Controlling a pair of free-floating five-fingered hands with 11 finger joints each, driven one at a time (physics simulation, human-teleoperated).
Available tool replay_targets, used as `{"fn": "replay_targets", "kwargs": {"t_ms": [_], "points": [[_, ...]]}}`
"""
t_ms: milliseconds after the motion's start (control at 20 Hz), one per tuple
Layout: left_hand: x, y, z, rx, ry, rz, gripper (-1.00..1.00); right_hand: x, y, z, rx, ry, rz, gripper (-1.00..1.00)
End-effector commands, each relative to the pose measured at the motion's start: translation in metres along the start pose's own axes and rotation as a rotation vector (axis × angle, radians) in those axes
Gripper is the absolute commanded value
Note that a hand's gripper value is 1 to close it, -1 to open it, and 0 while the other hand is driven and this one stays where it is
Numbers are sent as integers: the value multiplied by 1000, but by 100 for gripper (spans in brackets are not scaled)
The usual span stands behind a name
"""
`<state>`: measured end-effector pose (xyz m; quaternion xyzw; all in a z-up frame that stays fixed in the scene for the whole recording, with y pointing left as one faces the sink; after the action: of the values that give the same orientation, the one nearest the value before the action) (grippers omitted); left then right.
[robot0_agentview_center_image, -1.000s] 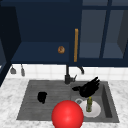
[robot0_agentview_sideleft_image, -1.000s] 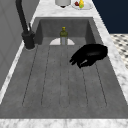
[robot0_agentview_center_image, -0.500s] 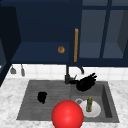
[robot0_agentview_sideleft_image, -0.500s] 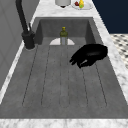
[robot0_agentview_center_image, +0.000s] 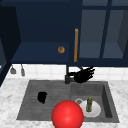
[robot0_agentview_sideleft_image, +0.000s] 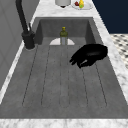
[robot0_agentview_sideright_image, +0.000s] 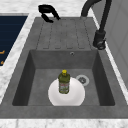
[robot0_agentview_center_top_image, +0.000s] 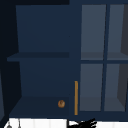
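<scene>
Red ball (robot0_agentview_center_image: 67, 114): closest to you, at the sink's front edge, with no hand on it.
Left hand (robot0_agentview_center_image: 42, 97): it hangs over the draining board (robot0_agentview_center_image: 30, 107), parked where it was a second ago. Its fingers are curled in loosely and hold nothing.
Bottle (robot0_agentview_center_image: 89, 104): it stands upright on the white plate (robot0_agentview_center_image: 96, 112) in the basin, cap up and untouched.
Right hand (robot0_agentview_center_image: 83, 75): here's your change. A second ago it sat lower and further right, above the basin. Now it has climbed and slid left, up to the foot of the wall cabinet. The fingers are spread and fairly straight, fanning up and to the right, and they grip nothing.
What that means: you've left the bottle and plate well below. By my reading, the nearest things are now the tap and the door handle above it.
Tap (robot0_agentview_center_image: 67, 78): it looks just beside the right hand, on its left. I cannot tell you whether they touch.
Door handle (robot0_agentview_center_image: 76, 45): an orange bar on the cabinet door's left edge, just above the right hand and apart from it. Its long axis runs straight up and down, with the lower end pointing at the hand.
Open shelf: a small round brown thing (robot0_agentview_center_image: 61, 49) sits beside the handle, furthest back.
</scene>
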<state>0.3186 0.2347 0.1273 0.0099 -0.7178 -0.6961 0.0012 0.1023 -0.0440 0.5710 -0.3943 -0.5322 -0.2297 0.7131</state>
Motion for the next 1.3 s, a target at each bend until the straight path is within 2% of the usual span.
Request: {"fn": "replay_targets", "kwargs": {"t_ms": [0, 700, 900, 1250], "points": [[0, 0, 0, 0, 0, 0, 0, 18, 10, -1, -36, 16, -91, -100], [0, 0, 0, 0, 0, 0, 0, 76, 44, -8, -97, 68, -166, -100], [0, 0, 0, 0, 0, 0, 0, 95, 55, -20, -91, 126, -168, -100], [0, 0, 0, 0, 0, 0, 0, 132, 73, -45, -65, 223, -203, -100]]}}
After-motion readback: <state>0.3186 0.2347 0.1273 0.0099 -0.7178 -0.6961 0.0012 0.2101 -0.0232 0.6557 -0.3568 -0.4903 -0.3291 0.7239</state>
